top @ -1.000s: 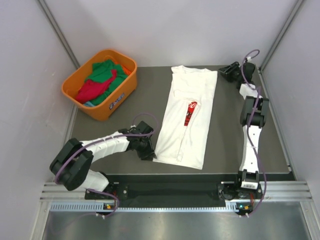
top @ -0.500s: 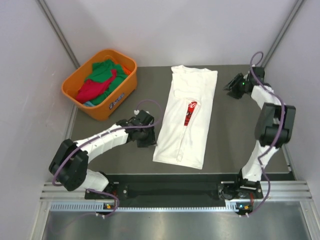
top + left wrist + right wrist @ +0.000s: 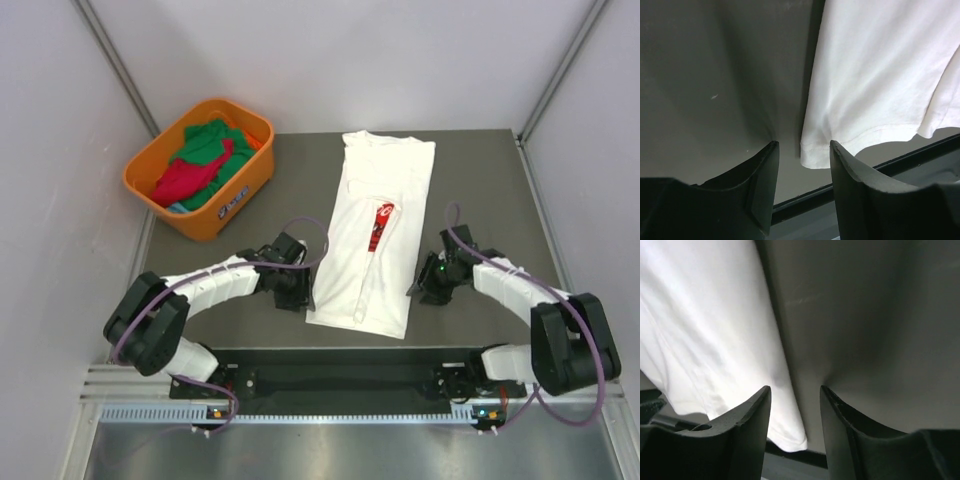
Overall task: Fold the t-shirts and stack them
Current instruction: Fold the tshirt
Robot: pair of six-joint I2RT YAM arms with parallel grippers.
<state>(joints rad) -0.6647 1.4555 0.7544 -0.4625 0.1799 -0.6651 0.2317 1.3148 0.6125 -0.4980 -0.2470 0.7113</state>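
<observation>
The white t-shirt (image 3: 375, 215) lies folded into a long strip down the middle of the table (image 3: 490, 200), collar toward the top of the frame and hem toward the bottom. The left gripper (image 3: 296, 291) sits low at the strip's lower left corner. In its wrist view its jaws (image 3: 802, 150) stand apart and hold nothing, with the shirt's hem corner (image 3: 880, 75) lying just between the fingertips. The right gripper (image 3: 424, 285) sits low at the strip's lower right edge. Its jaws (image 3: 794, 392) are likewise parted and empty, straddling the cloth's edge (image 3: 705, 330), which fills the left of that view. In the upper left of the frame, green and red shirts (image 3: 200, 158) are heaped in an orange basket (image 3: 205, 222).
</observation>
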